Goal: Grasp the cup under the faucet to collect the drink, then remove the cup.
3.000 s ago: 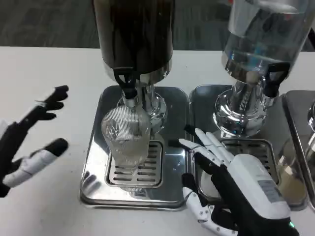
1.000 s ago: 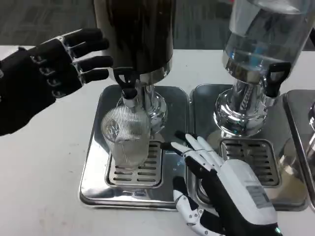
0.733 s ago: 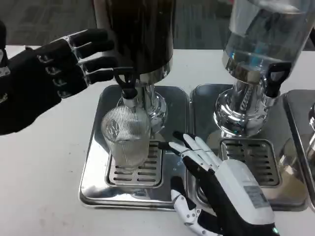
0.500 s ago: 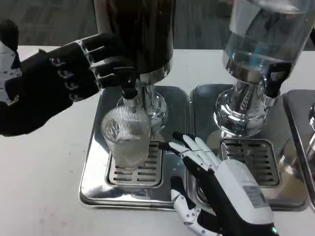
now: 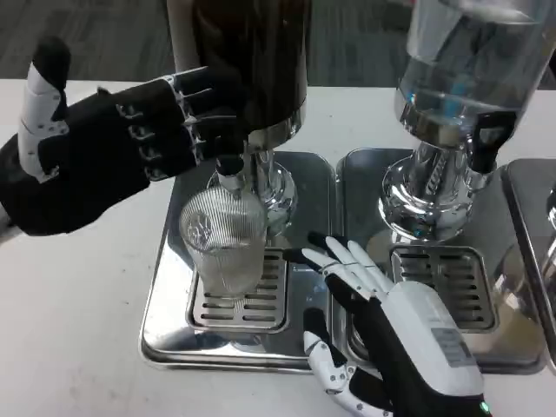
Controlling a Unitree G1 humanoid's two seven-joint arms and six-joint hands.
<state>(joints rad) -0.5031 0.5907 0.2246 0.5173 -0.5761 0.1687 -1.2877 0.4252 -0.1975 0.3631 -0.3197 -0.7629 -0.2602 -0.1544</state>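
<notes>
A ribbed clear cup [image 5: 224, 243] stands upright on the drip grate [image 5: 239, 306] directly under the black faucet [image 5: 228, 161] of the dark drink dispenser [image 5: 248, 61]. My left hand [image 5: 113, 152] is raised at the upper left, its fingertips reaching over the faucet lever and hiding it. Its fingers are spread and hold nothing that I can see. Low at the centre right, my right hand [image 5: 382, 334] lies open a little to the right of the cup, fingers pointing toward it without touching.
The cup's steel drip tray [image 5: 165, 304] adjoins a second tray [image 5: 486, 347] under a clear water dispenser [image 5: 452, 113]. A third tray edge [image 5: 539, 217] shows at far right. Bare white table [image 5: 69, 330] lies to the left.
My left hand has risen from the table's left side and moved right, its fingertips now over the faucet lever. My right hand has crept slightly toward the cup. The cup has stayed put.
</notes>
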